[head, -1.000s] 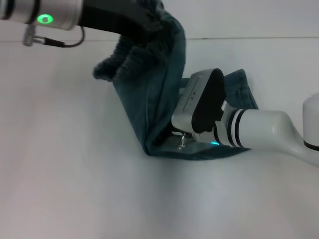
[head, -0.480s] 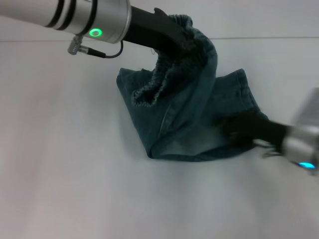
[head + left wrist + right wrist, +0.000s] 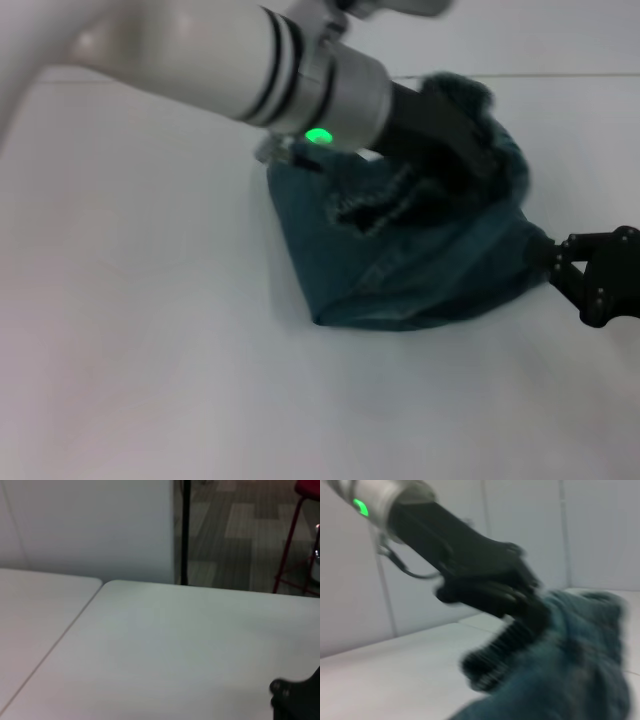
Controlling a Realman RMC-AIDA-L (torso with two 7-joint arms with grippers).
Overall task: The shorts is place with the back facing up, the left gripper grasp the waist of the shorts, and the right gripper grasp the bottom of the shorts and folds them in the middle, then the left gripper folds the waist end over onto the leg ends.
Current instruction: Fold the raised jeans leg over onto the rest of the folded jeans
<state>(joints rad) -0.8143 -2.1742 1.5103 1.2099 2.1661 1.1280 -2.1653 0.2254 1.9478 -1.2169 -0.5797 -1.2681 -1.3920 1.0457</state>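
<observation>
The teal denim shorts (image 3: 420,275) lie bunched on the white table, folded along their near edge. My left gripper (image 3: 478,158) reaches in from the upper left and is shut on the ruffled waist (image 3: 462,95), holding it raised over the right part of the shorts. In the right wrist view the left gripper (image 3: 527,612) pinches the waist above the heaped shorts (image 3: 570,675). My right gripper (image 3: 558,262) sits at the right edge of the shorts, low over the table, shut on their right corner.
The white table (image 3: 150,350) stretches bare to the left and front of the shorts. A seam between two tabletops (image 3: 55,640) shows in the left wrist view, with the table's far edge, floor and a red stool (image 3: 300,535) beyond.
My left arm has swung right, carrying the waist across over the shorts. My right gripper has moved to the right and now holds the shorts by their right corner.
</observation>
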